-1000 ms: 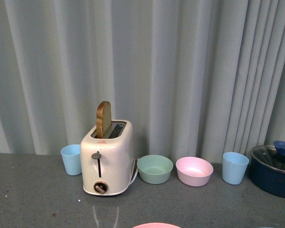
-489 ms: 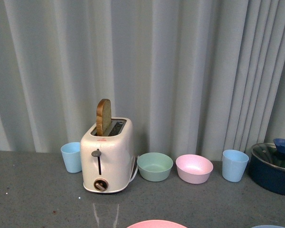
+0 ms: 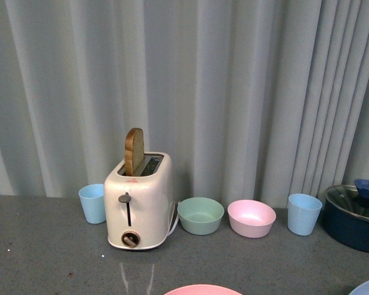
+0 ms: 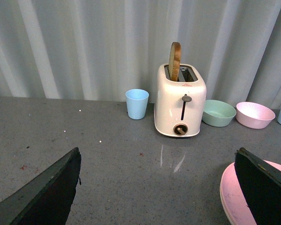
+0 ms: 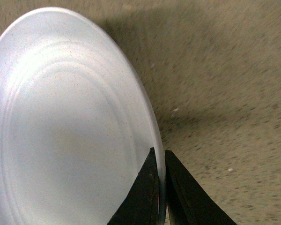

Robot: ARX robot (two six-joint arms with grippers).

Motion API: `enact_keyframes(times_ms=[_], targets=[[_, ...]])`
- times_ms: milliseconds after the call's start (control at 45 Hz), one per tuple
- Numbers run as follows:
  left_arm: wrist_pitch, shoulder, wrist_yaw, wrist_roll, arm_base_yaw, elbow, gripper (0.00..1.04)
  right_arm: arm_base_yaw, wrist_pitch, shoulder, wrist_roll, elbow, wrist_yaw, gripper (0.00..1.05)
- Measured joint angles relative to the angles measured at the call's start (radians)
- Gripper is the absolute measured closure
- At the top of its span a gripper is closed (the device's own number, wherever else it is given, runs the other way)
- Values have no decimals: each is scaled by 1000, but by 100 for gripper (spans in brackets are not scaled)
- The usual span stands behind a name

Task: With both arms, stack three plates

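Our right claw (image 5: 159, 157) is pinched tight on the rim of the light blue plate (image 5: 61, 131), with one finger on each side of the rim. The plate fills most of the right wrist view. The gray table (image 5: 225, 70) shows beside it, and a dark shadow lies along the plate's edge. In the front view only a small bit of this plate peeks in at the bottom right corner.

Our left claw (image 4: 157, 151) is spread wide and holds nothing. Its two dark fingers (image 4: 51, 192) are far apart over the table. The pink plate (image 4: 232, 197) lies flat on the table, and one finger hides part of it. In the front view we see only its far rim at the bottom edge, closer to us than the toaster (image 3: 139, 206).

The toaster stands at the back, near the curtain (image 3: 234, 92). A slice of bread (image 3: 134, 152) sticks up out of it. A blue cup (image 3: 92, 204) stands just to its left. To its right we see a green bowl (image 3: 200, 216), a pink bowl (image 3: 251, 219), a second blue cup (image 3: 304, 214) and a dark blue pot (image 3: 353, 224) with a lid on.
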Motion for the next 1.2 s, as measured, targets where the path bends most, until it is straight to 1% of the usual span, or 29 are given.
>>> enact_keyframes(times_ms=[156, 311, 378, 400, 467, 600, 622, 711, 778, 911, 1022, 1200], targets=[[0, 0, 0, 0, 0, 0, 7, 17, -10, -150, 36, 14, -18, 101], [0, 0, 0, 0, 0, 0, 7, 103, 18, -259, 95, 10, -43, 101], [0, 0, 0, 0, 0, 0, 7, 200, 47, -307, 146, -8, -49, 101], [0, 0, 0, 0, 0, 0, 7, 212, 52, -310, 154, -11, -49, 101], [0, 0, 0, 0, 0, 0, 7, 286, 80, -314, 190, -31, -46, 101], [0, 0, 0, 0, 0, 0, 7, 431, 151, -293, 262, -75, -26, 101], [0, 0, 0, 0, 0, 0, 7, 471, 169, -282, 285, -84, -15, 101], [0, 0, 0, 0, 0, 0, 7, 575, 212, -246, 325, -105, 14, 101], [0, 0, 0, 0, 0, 0, 7, 635, 236, -219, 348, -114, 30, 101], [0, 0, 0, 0, 0, 0, 7, 751, 307, -151, 406, -140, 32, 101], [0, 0, 0, 0, 0, 0, 7, 782, 360, -97, 460, -143, 27, 101], [0, 0, 0, 0, 0, 0, 7, 751, 400, -22, 536, -143, 1, 101]])
